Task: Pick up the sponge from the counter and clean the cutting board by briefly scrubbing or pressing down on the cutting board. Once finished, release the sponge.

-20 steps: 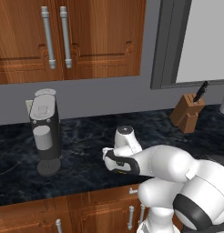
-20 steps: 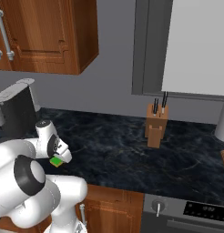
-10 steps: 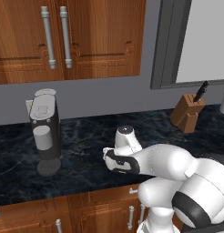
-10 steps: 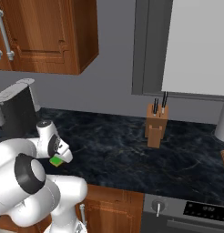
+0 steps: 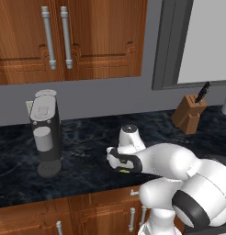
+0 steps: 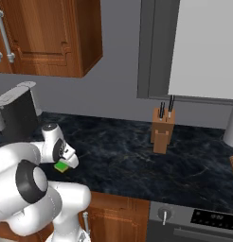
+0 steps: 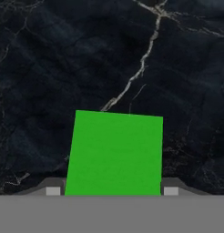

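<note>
Gripper (image 7: 113, 191): closed tight on small green block sponge (image 7: 114, 152)
Sponge: over dark marble counter (image 7: 50, 68)

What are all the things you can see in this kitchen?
sponge: one, green top, over the counter between the finger tips.
counter: one, dark marble, pale veins.
coffee machine: one, black and grey, left on the counter.
knife block: one, tan wood, dark handles, by the back wall.
cupboards: brown wood, metal handles, above.
window: one, pale, grey frame.
gripper: one, shut on the sponge.
</note>
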Robot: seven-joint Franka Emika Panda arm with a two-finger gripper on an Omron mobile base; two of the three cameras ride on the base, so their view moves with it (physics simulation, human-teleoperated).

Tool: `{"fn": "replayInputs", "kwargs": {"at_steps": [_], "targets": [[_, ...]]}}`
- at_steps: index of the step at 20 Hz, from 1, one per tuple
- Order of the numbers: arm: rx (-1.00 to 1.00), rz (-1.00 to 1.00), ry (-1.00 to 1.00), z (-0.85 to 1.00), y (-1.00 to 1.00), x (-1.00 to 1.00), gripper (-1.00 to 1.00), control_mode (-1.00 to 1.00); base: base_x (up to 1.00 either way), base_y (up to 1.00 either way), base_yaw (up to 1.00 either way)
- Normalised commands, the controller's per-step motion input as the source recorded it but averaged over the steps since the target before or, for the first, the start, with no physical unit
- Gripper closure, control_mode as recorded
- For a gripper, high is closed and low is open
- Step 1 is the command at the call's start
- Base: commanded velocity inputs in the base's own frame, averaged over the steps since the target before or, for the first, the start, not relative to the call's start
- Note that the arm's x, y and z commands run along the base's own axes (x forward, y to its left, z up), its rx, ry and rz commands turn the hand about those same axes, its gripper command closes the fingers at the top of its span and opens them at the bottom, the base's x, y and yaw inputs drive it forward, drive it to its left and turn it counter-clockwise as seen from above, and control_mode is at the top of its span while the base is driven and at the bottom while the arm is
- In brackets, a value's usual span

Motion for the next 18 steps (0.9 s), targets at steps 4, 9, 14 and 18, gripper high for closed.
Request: {"fn": "replayInputs", "kwargs": {"at_steps": [4, 9, 14, 18], "targets": [[0.06, 0.00, -0.14, 0.47, -0.18, -0.16, 1.00, -1.00, 0.00, 0.00, 0.00], [0.00, 0.00, -0.11, 0.96, -0.19, -0.32, 1.00, -1.00, 0.00, 0.00, 0.00], [0.00, 0.00, -0.01, 0.87, -0.36, -0.31, 1.00, -1.00, 0.00, 0.00, 0.00], [0.00, 0.00, -0.03, 0.68, -0.59, -0.26, 1.00, -1.00, 0.00, 0.00, 0.00]]}}
